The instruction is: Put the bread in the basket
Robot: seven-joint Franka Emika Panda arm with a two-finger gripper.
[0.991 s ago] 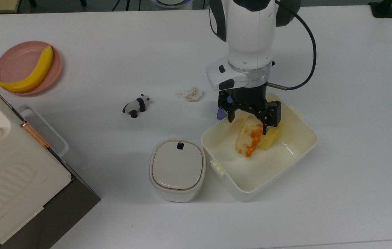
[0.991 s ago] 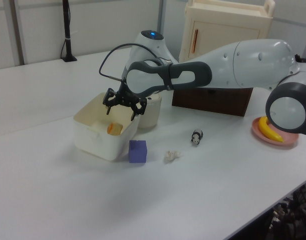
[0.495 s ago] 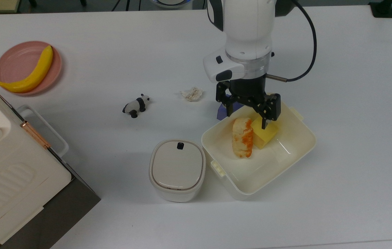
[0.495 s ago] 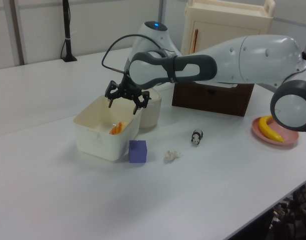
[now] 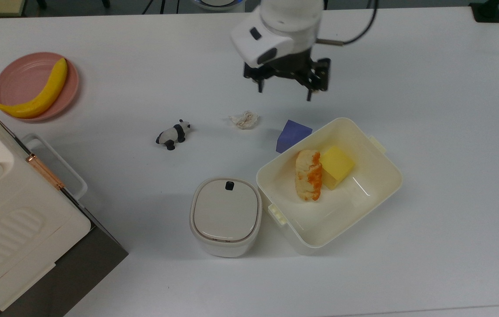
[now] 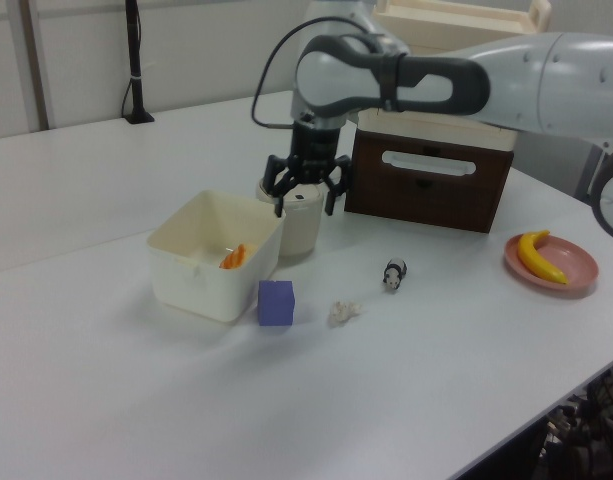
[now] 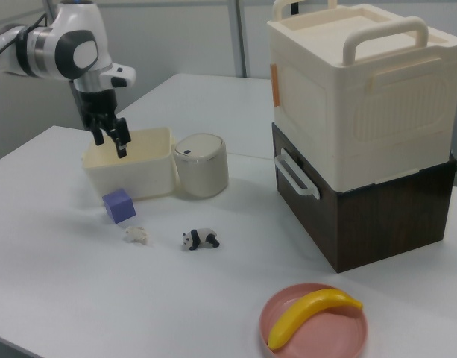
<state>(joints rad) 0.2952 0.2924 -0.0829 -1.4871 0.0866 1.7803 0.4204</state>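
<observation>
The bread [image 5: 308, 175], a pale bun with an orange top, lies inside the cream basket [image 5: 341, 211] against a yellow cube [image 5: 336, 167]. In the left view an orange bit of the bread [image 6: 233, 257] peeks over the wall of the basket [image 6: 201, 285]. My gripper [image 5: 283, 90] hangs open and empty above the table, beyond the basket's far rim in the top view. The left view puts the gripper [image 6: 306, 205] across the top of the lidded container, and the right view has the gripper [image 7: 111, 142] over the far side of the basket [image 7: 142, 179].
A purple cube [image 5: 292, 134] sits against the basket's far-left corner. A paper wad [image 5: 244, 119] and a toy panda [image 5: 173, 134] lie to the top view's left. Also here are a lidded white container [image 5: 226, 215], a pink plate [image 5: 16, 77] with a banana [image 5: 40, 94], and a large cream box [image 5: 11, 229].
The gripper let go of the bread, rose out of the basket and moved away toward the top view's upper left. The bread settled flat beside the yellow cube.
</observation>
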